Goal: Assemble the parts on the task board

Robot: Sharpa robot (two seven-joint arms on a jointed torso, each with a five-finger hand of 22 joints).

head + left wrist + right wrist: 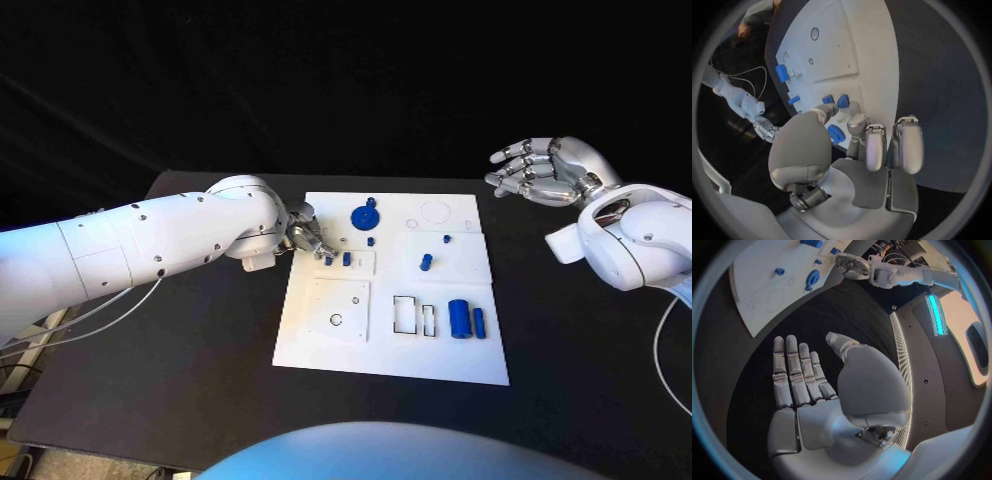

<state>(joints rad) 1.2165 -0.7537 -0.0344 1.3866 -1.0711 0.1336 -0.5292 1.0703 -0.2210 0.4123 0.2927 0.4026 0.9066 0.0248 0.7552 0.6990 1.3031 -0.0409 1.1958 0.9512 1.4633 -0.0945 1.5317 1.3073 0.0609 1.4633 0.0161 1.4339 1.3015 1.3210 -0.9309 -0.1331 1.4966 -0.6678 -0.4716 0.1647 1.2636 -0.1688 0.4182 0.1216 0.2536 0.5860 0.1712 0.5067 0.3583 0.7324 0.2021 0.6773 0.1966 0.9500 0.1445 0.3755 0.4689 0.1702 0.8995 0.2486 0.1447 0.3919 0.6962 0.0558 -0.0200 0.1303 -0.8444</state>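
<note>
The white task board [335, 340] lies mid-table. My left hand [304, 233] is at the board's left edge, near its far end. It holds nothing. Just beyond the fingertips, two small blue parts [338, 259] [836, 100] stand in a square plate on the board. My right hand [545, 170] hangs above the table off the board's far right corner, fingers apart and holding nothing [798, 375].
A blue disc-shaped part [364, 215] sits near the board's far edge, with small blue pegs [426, 262] beside it. A thick blue cylinder [460, 318] and a thin one [479, 322] lie at the right, next to two rectangular slots [413, 315].
</note>
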